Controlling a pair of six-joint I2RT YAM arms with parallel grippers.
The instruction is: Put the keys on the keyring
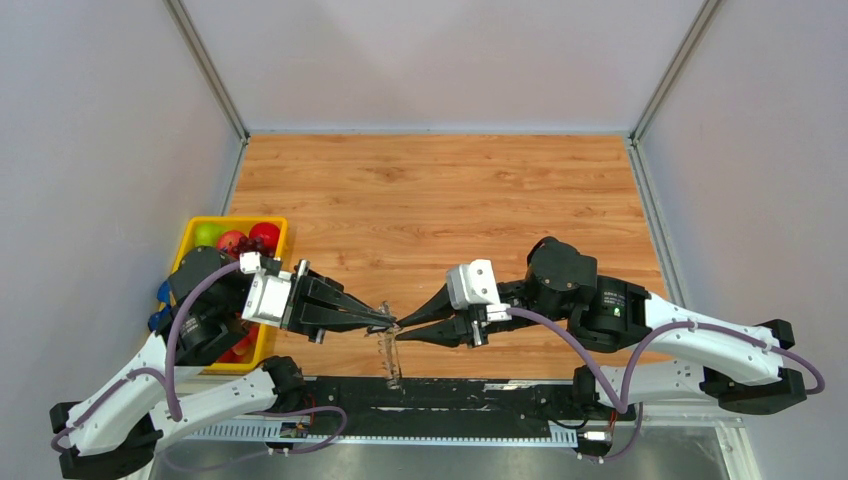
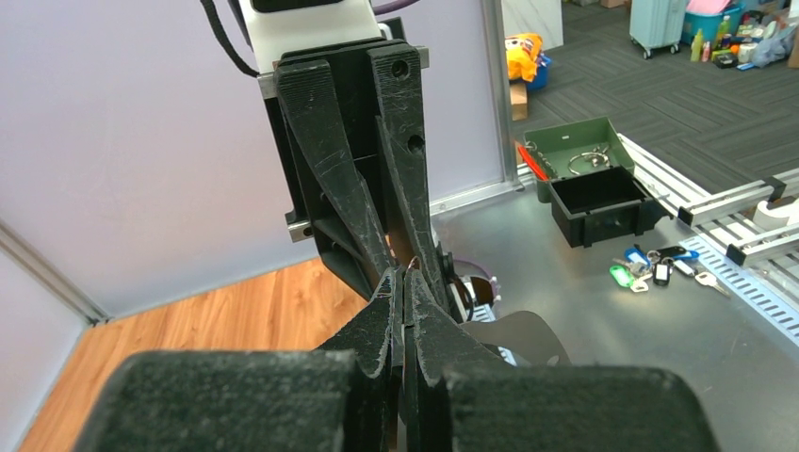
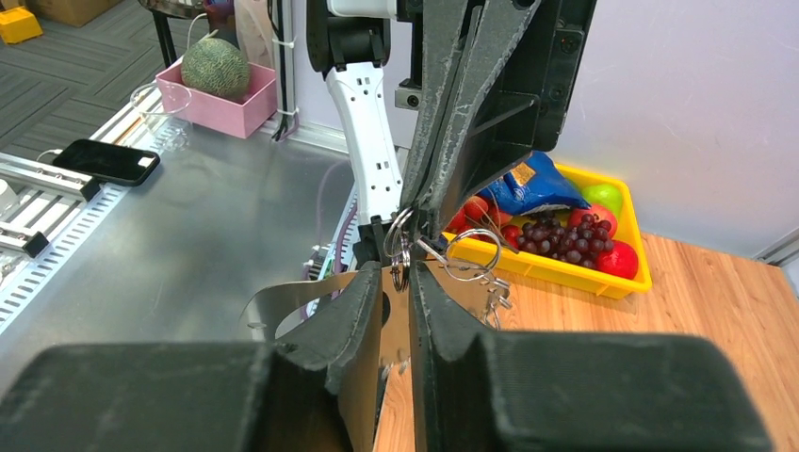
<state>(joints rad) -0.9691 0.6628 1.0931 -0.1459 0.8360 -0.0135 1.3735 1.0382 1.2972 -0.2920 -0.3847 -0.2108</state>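
Observation:
My left gripper (image 1: 385,320) and right gripper (image 1: 402,326) meet tip to tip above the table's near edge. The keyring (image 3: 471,252) is a thin grey wire hoop beside the tips, and a short chain (image 3: 493,299) dangles from it. In the top view it hangs as a faint silvery strand (image 1: 388,358). The left gripper (image 2: 404,282) is shut on a thin piece of the ring. The right gripper (image 3: 399,273) is closed to a narrow gap on a small split ring (image 3: 399,262). No black-headed key shows; it is hidden.
A yellow bin (image 1: 277,240) with fruit sits at the table's left, under the left arm; it also shows in the right wrist view (image 3: 565,273). A curved metal plate (image 3: 283,299) lies below the grippers. Tagged keys (image 2: 650,268) and a black box (image 2: 603,202) lie off the table.

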